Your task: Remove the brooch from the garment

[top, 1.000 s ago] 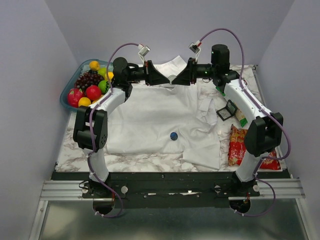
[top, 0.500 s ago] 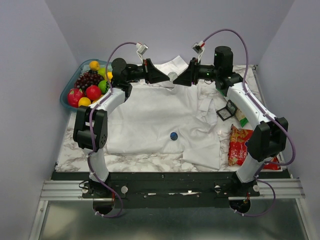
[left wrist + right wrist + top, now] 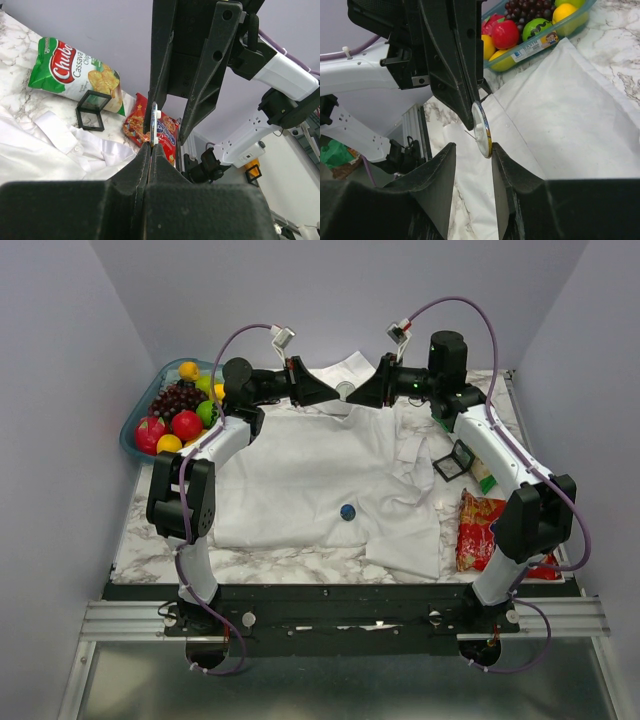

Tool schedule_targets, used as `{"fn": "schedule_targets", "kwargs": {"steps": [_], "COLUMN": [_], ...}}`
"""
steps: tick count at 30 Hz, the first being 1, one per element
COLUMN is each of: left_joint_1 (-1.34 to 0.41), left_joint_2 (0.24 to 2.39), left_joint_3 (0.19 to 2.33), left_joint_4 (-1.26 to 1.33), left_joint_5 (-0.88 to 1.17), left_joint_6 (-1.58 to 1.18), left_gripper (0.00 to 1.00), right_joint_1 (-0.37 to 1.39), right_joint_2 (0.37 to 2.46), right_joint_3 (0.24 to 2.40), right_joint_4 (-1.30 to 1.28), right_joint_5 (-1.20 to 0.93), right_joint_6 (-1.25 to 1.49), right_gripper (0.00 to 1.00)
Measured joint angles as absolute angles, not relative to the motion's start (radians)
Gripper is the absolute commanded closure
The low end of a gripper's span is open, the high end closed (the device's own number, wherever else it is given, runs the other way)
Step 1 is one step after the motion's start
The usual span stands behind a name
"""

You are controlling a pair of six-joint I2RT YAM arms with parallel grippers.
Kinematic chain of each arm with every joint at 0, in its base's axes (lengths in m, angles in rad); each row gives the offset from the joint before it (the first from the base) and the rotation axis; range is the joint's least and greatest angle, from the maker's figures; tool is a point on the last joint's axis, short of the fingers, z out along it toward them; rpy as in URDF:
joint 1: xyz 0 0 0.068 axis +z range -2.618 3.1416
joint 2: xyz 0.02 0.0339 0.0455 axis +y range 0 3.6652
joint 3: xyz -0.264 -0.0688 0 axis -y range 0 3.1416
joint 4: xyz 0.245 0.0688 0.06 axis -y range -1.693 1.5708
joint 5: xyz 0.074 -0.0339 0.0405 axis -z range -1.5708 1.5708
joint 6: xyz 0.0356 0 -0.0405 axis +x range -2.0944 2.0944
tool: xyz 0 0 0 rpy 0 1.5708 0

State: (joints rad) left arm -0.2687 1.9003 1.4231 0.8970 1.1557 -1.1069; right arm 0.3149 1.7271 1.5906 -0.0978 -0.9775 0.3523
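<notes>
The white shirt [image 3: 300,460] lies spread on the table. A dark-blue round brooch [image 3: 347,511] sits on its lower middle, far from both grippers. Above the collar, my left gripper [image 3: 335,396] is shut on a second round pin badge [image 3: 345,390]. That badge has a white back and a bare needle. It shows edge-on at my left gripper's [image 3: 150,145] tips in the left wrist view [image 3: 154,122]. My right gripper [image 3: 472,150] is open around this badge [image 3: 482,129], and the rim touches one finger.
A blue tray [image 3: 128,435] of fruit stands at the far left. A small black square frame [image 3: 458,462], a green chips bag [image 3: 75,75] and a red snack packet [image 3: 475,530] lie right of the shirt. The two arms meet over the collar.
Both grippers have stayed in about the same place with the badge between them. The right arm's elbow has swung outward. The dark-blue brooch has not moved.
</notes>
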Motion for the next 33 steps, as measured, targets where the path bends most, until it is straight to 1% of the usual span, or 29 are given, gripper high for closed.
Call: {"fn": "schedule_targets", "kwargs": {"steps": [11, 12, 16, 21, 28, 33], "left_joint_1": [-0.284, -0.284, -0.283, -0.284, -0.281, -0.281], "left_joint_2": [1.900, 1.900, 1.900, 1.900, 1.902, 1.910], "left_joint_3": [1.423, 1.423, 1.424, 1.424, 1.424, 1.425], "left_joint_4": [0.884, 0.881, 0.874, 0.869, 0.884, 0.897], "left_joint_5": [1.156, 1.156, 1.156, 1.156, 1.154, 1.152], "left_joint_6": [-1.077, -1.074, -1.063, -1.063, -1.082, -1.091], "left_gripper": [1.00, 1.00, 1.00, 1.00, 1.00, 1.00], "right_joint_1": [0.315, 0.315, 0.315, 0.315, 0.315, 0.315], "right_joint_2": [1.750, 1.753, 1.756, 1.756, 1.756, 1.756], "right_joint_3": [1.608, 1.611, 1.614, 1.614, 1.599, 1.594], "right_joint_4": [-0.099, -0.098, -0.098, -0.097, -0.091, -0.091], "right_joint_5": [-0.932, -0.931, -0.930, -0.950, -0.974, -0.973], "right_joint_6": [0.371, 0.373, 0.377, 0.360, 0.339, 0.339], "right_gripper": [0.63, 0.62, 0.51, 0.48, 0.57, 0.59]}}
